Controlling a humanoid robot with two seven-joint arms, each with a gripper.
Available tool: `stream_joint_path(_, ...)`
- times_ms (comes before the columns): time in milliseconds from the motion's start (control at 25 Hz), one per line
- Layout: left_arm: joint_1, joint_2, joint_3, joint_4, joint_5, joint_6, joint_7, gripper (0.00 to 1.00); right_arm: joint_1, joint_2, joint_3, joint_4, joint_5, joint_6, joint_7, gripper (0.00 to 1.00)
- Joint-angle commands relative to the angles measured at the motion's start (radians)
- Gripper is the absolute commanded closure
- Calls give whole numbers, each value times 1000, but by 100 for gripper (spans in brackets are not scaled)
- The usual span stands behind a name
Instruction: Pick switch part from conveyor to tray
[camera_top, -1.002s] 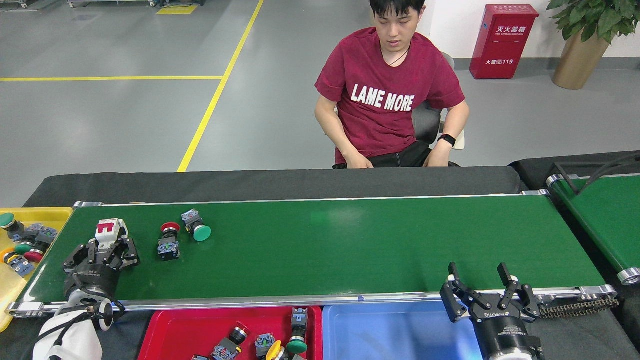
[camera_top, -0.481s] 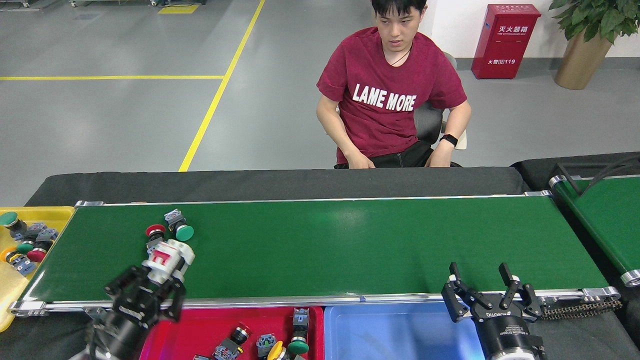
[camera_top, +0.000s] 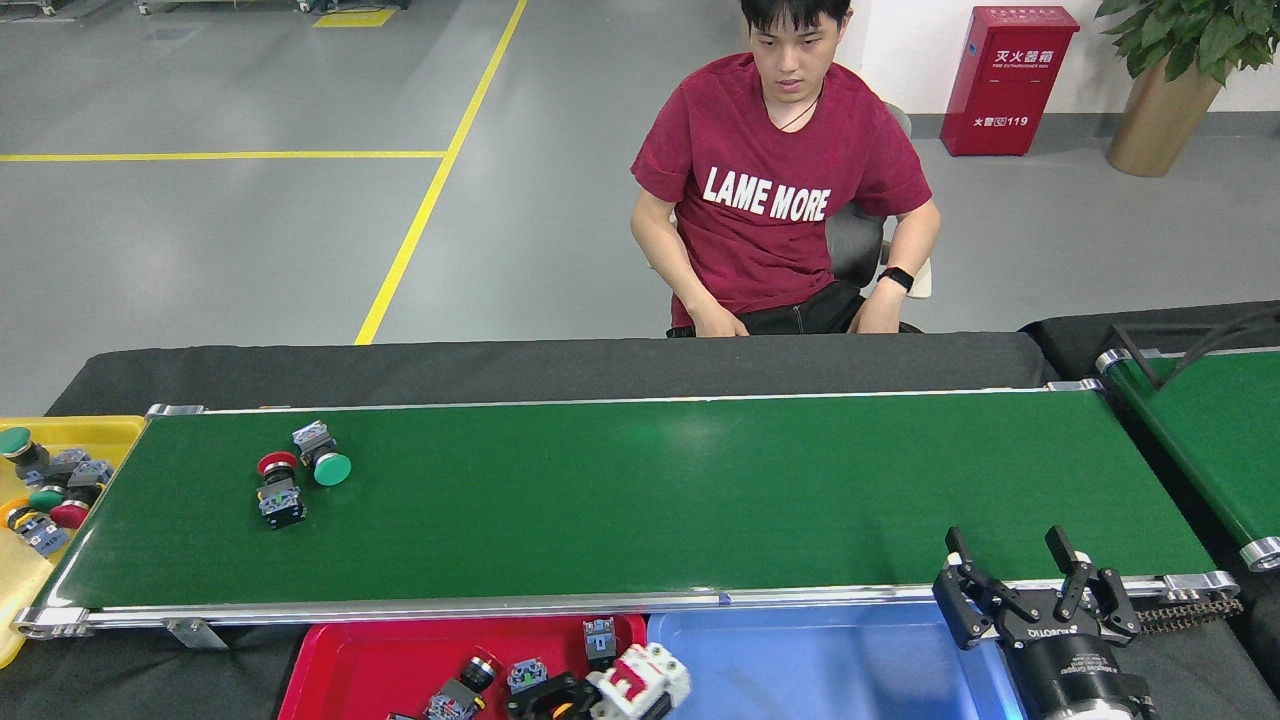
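White breaker (camera_top: 640, 680), clamped in the left gripper (camera_top: 590, 695), has moved from the conveyor (camera_top: 700, 490) to over the red tray (camera_top: 340, 660). Two switch parts (camera_top: 300, 475) remain on the belt. Right gripper (camera_top: 1040, 590) gapes wide, empty.

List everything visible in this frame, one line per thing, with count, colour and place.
Long flat conveyor belt: one, dark green with silver rails, across the middle.
Push-button switch parts on the belt: two, one red-capped, one green-capped, left end.
White-and-red switch block: one, over the red tray, in the left gripper.
Red plastic tray: one, near edge, holding several switch parts.
Blue plastic tray: one, right of the red tray.
Yellow tray: one, far left, holding several parts.
Second green belt: one, far right, partly seen.
Seated person in red T-shirt: one, behind the belt.
Red cabinet and potted plant: top right.
Left gripper: black, bottom edge.
Right gripper: black, open, lower right.
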Motion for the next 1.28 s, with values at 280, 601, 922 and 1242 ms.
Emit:
stream_joint_path(280,-91,-21,-236,85,-14,347,-98,0,-4,-5,-6,-15,-1,-4,-9,3)
stream_joint_path(601,1,13,37,-24,50,350,-60,0,8,-8,-10,-15,-1,-2,-10,3)
stream_joint_path(922,90,174,620,5,153,272,83,0,11,-7,-15,-15,-1,-2,-10,3)
stream_joint_path(1242,85,178,753,77,207,175,81,0,11,-7,-15,-15,-1,-4,-12,3)
